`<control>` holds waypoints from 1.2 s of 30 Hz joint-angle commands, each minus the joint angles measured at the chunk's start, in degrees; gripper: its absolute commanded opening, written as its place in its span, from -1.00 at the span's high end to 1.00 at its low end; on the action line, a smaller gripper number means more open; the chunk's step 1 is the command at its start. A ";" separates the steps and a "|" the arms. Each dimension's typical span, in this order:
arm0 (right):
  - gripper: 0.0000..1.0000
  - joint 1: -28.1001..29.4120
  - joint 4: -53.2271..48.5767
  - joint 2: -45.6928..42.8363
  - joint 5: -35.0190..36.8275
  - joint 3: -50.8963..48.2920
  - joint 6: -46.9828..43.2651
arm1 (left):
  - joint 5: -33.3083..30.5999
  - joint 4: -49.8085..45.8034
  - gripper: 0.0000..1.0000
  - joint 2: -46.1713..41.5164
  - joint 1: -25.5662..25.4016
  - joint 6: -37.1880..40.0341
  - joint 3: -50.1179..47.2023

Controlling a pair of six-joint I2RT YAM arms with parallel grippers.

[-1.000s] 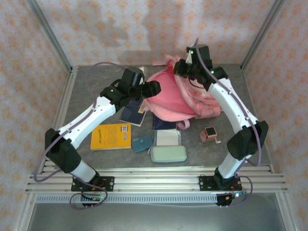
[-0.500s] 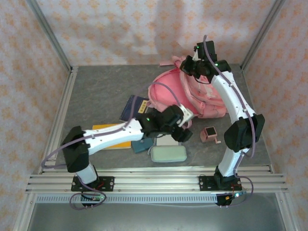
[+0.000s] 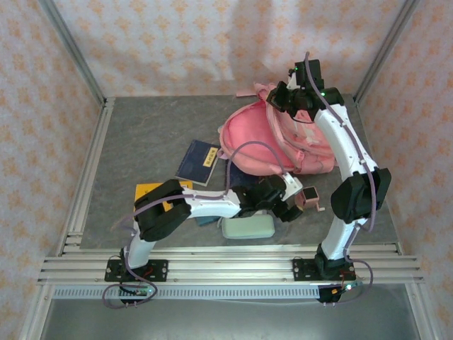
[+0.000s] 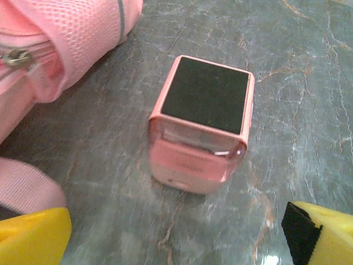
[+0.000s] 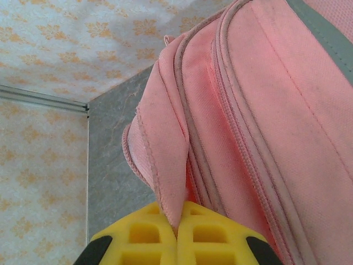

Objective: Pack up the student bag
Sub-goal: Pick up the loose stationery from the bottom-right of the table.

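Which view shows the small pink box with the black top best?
The left wrist view: the pink box sits centred and close, black top and clear front plain. The top external view gives it small, just beside the left hand.

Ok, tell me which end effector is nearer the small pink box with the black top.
Left. The left end effector sits just short of the pink box, open. The right end effector is far back, shut on a fold of the student bag.
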 commanded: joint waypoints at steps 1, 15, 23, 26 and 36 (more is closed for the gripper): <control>1.00 -0.33 3.23 -2.56 -0.35 -0.01 2.47 | -0.66 4.82 -1.00 2.34 -1.11 0.32 4.07; 1.00 -0.31 5.74 -4.89 -0.47 -6.55 2.95 | 0.55 -3.28 -0.95 14.71 -1.42 -1.89 19.28; 1.00 -0.33 6.25 -5.15 -0.35 -7.78 3.50 | 0.28 -6.44 -0.63 16.68 -1.46 -0.28 20.16; 1.00 -0.34 6.76 -5.41 -0.35 -8.22 3.96 | -0.26 -7.90 -0.45 16.70 -1.46 0.46 20.82; 1.00 -0.38 7.06 -6.65 0.47 -9.35 4.24 | -1.11 -9.02 0.10 13.09 -1.29 0.41 20.55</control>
